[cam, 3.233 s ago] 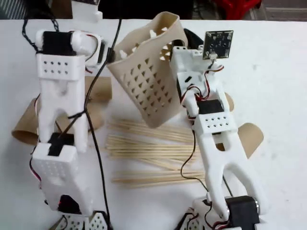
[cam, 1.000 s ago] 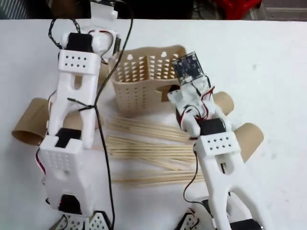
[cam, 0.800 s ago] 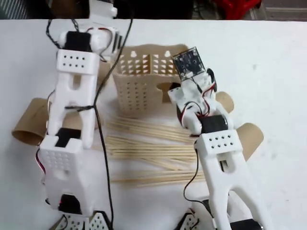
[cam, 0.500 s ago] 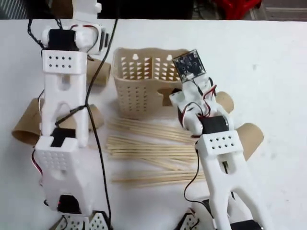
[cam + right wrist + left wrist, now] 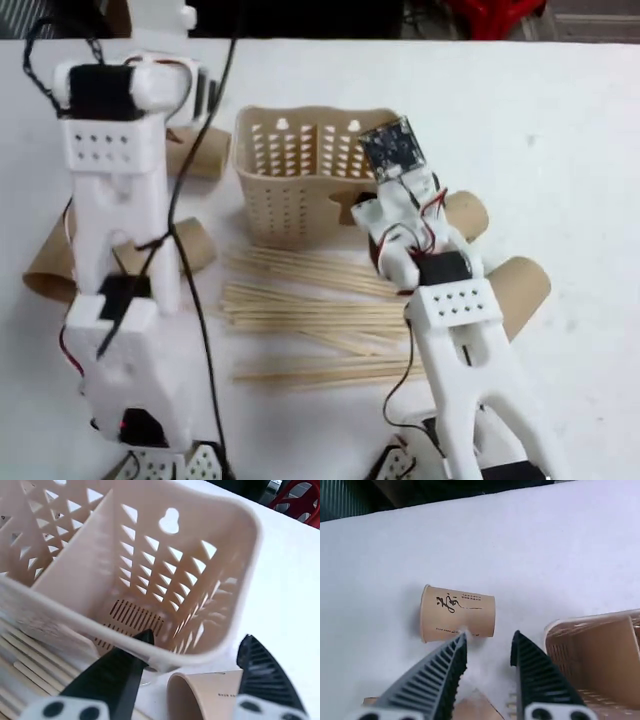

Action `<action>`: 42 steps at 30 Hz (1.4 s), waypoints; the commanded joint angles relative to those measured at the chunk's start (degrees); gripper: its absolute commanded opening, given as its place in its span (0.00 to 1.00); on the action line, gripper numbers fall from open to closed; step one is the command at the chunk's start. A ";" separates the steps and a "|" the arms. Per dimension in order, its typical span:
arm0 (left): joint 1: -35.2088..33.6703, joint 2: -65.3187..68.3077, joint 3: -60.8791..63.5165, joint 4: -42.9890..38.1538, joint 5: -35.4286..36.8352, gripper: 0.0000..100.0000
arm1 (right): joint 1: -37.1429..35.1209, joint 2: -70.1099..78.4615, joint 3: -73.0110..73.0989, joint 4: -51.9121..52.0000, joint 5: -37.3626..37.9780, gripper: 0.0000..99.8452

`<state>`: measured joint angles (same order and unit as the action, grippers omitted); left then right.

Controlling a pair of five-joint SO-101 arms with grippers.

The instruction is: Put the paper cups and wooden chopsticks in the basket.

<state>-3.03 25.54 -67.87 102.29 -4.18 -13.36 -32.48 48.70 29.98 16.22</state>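
The beige perforated basket (image 5: 290, 190) stands upright at the table's middle back, with nothing inside it. Wooden chopsticks (image 5: 310, 310) lie spread flat in front of it. Several brown paper cups lie on their sides: one (image 5: 195, 155) left of the basket, others (image 5: 50, 265) farther left, two (image 5: 520, 285) on the right. My left gripper (image 5: 487, 642) hovers open above a lying cup (image 5: 457, 614), with the basket's corner (image 5: 600, 640) beside it. My right gripper (image 5: 197, 645) is open at the basket's (image 5: 165, 555) near right corner, over a cup (image 5: 205, 695).
The left arm (image 5: 110, 200) covers parts of the cups on the left. The right arm (image 5: 450, 300) lies over the chopsticks' right ends. White tabletop (image 5: 560, 130) stretches right of the basket. Dark clutter runs along the table's far edge.
The basket, tilted up off the table earlier, now stands upright. The left arm has swung left, away from the basket. The right arm has drawn back slightly.
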 commanded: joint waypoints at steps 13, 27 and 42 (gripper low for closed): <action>5.76 -14.11 25.58 -4.48 0.88 0.23 | 0.57 -2.15 0.97 -0.75 0.26 0.26; 5.85 0.92 25.41 -18.46 5.71 0.02 | 0.57 -2.86 2.29 -0.31 0.26 0.14; 5.58 1.27 25.49 -24.35 17.49 0.02 | 0.13 -18.15 12.57 2.68 0.44 0.06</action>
<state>3.82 27.03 -41.58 81.98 8.84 -13.45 -46.37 59.34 30.51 16.04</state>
